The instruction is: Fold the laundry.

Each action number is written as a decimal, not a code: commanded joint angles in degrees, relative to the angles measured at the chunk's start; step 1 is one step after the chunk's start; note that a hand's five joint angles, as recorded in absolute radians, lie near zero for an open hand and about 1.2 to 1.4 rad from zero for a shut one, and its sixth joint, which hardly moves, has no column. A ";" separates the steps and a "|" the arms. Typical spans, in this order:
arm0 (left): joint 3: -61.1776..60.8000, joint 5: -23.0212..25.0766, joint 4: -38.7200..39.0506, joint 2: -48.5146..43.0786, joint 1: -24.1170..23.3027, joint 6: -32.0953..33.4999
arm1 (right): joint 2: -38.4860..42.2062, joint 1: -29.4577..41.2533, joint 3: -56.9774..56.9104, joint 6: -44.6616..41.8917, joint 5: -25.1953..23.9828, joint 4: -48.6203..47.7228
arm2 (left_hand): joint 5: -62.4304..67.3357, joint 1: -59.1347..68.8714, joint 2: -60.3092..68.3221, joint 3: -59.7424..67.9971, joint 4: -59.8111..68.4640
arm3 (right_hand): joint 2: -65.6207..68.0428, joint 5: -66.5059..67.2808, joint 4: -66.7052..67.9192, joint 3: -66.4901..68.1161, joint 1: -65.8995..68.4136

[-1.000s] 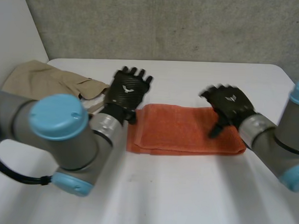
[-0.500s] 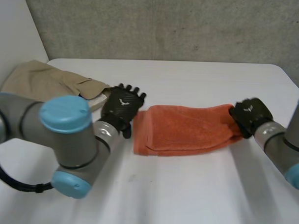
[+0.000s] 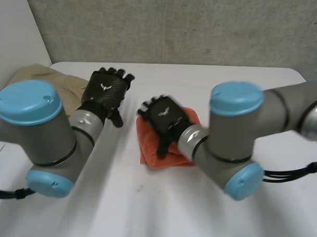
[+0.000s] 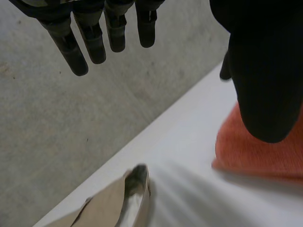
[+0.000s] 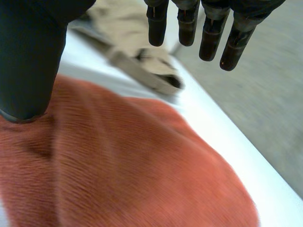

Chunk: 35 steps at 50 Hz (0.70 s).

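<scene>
**A:** How will the orange towel (image 3: 152, 149) handle?

**B:** It looks like soft, light terry. I'd expect it to sag if lifted by one point, and to be grippy rather than slippery (nothing fragile about it). It lies doubled over near the middle of the table (image 3: 145, 211). I'd take it at two corners along its six o'clock edge, pinching all the layers together.

**A:** And the robot hands?

**B:** The right robot hand (image 3: 166, 119) hovers over the towel's twelve o'clock half. Its fingers (image 5: 189, 23) are straight and spread, the thumb is over the cloth, and it pinches nothing. The left robot hand (image 3: 105, 90) hangs at ten o'clock from the towel, fingers straight and empty.

**A:** The count?

**B:** One towel, one beige garment (image 3: 50, 76) crumpled farther out at ten o'clock, and two robot hands.
</scene>
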 commanded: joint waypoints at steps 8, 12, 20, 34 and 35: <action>16.39 2.26 -9.55 -12.46 -7.62 -11.72 | -3.53 -9.83 3.59 20.47 2.38 1.94 | 0.83 1.26 1.08 0.31 1.10 | -2.80 -4.09 -3.59 -2.36 -1.64; 19.73 1.74 -15.79 -17.04 -8.68 -11.90 | 2.17 -9.83 -1.58 20.12 2.29 6.15 | 1.34 1.77 1.59 0.82 1.60 | -2.80 -4.09 -3.59 -2.36 -1.64; 20.61 -2.48 -19.58 -21.08 -8.33 -10.67 | 10.36 -9.74 -9.15 14.07 2.64 13.11 | 1.67 2.10 1.93 1.16 1.94 | -2.80 -4.09 -3.59 -2.36 -1.64; 20.53 -2.49 -20.37 -19.77 -7.98 -0.91 | 8.27 -9.92 -7.58 7.55 3.34 12.32 | -0.68 -0.25 -0.43 -1.19 -0.41 | -2.80 -4.09 -3.59 -2.36 -1.64; 20.53 -2.40 -20.28 -18.89 -7.98 -0.82 | 6.08 -10.01 -6.36 8.68 3.61 11.01 | -0.85 -0.42 -0.60 -1.36 -0.58 | -2.80 -4.09 -3.59 -2.36 -1.64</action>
